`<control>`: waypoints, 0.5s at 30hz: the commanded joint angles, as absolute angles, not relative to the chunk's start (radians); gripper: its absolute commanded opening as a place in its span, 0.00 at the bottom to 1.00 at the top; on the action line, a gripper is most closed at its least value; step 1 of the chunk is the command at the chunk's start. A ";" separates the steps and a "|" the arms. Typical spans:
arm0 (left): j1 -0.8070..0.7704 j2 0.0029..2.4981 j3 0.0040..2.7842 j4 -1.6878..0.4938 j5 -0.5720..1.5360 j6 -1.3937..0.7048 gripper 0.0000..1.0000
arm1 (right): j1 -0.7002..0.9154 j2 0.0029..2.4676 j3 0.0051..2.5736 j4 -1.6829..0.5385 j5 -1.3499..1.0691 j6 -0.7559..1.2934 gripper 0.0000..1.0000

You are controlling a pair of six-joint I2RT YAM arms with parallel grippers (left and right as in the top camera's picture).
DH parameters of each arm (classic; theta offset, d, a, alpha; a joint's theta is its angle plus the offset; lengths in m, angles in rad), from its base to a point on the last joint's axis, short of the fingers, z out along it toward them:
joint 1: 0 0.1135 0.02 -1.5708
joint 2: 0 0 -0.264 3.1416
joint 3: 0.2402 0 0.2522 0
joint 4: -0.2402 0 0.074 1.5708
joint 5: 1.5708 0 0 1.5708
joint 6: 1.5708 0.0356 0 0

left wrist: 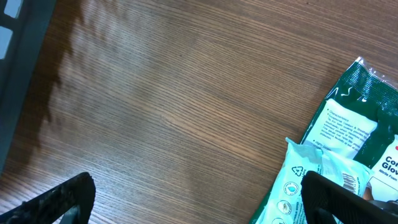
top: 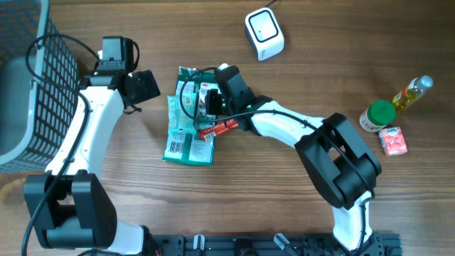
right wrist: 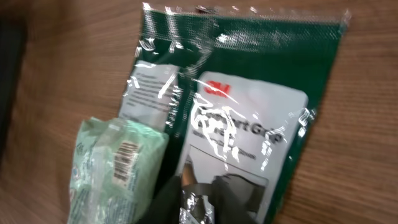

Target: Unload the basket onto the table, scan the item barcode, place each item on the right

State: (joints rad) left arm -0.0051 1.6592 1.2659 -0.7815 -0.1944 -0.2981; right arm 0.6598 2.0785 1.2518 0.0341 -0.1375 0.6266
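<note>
Wood table | green pack reads 3M | left gripper wide | right gripper: cannot tell

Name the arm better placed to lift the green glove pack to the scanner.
Right, probably: the right gripper sits over the green glove pack, nearer the white scanner; the left gripper hangs open beside it, above bare table.

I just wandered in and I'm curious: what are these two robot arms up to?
The right hand is down over a green glove pack and a pale green packet overlapping it. I can't tell whether it grips anything. The left hand hovers open beside them. The white scanner sits apart from them.
</note>
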 commanded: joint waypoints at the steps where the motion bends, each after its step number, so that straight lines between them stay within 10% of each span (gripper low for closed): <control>1: -0.002 1.667 1.261 -0.781 -0.203 -0.299 1.00 | 0.636 2.058 1.286 -0.001 -0.151 0.537 0.22; 15: -0.002 1.667 1.261 -0.781 -0.203 -0.299 1.00 | 0.510 1.943 1.288 -0.481 -0.231 0.462 0.04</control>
